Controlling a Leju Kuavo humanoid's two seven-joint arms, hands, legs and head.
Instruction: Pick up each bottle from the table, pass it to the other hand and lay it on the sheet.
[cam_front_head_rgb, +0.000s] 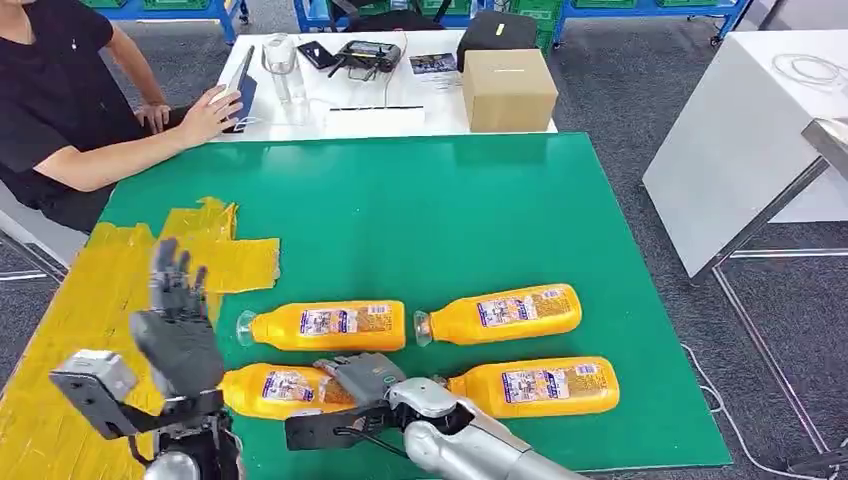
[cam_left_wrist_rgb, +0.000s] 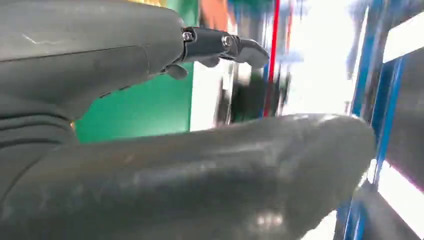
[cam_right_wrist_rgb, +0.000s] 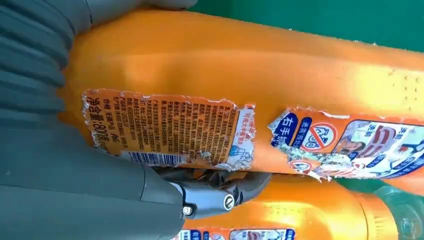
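While my right hand (cam_front_head_rgb: 362, 377) wraps the near-left bottle (cam_front_head_rgb: 275, 388) on the tabletop (cam_front_head_rgb: 450, 220), left hand (cam_front_head_rgb: 178, 320) hovers open, empty; bottle's neck hidden.

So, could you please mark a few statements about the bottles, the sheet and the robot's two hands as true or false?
1. Four orange bottles lie on the green table. True.
2. The right hand rests on the front left bottle. True; the right wrist view shows fingers against its torn label.
3. The left hand holds a bottle. False: it is raised and open, holding nothing.
4. One bottle already lies on the yellow sheet. False: all four lie on the green surface.
5. The cardboard box stands on the green table. False: it stands on the white table behind.
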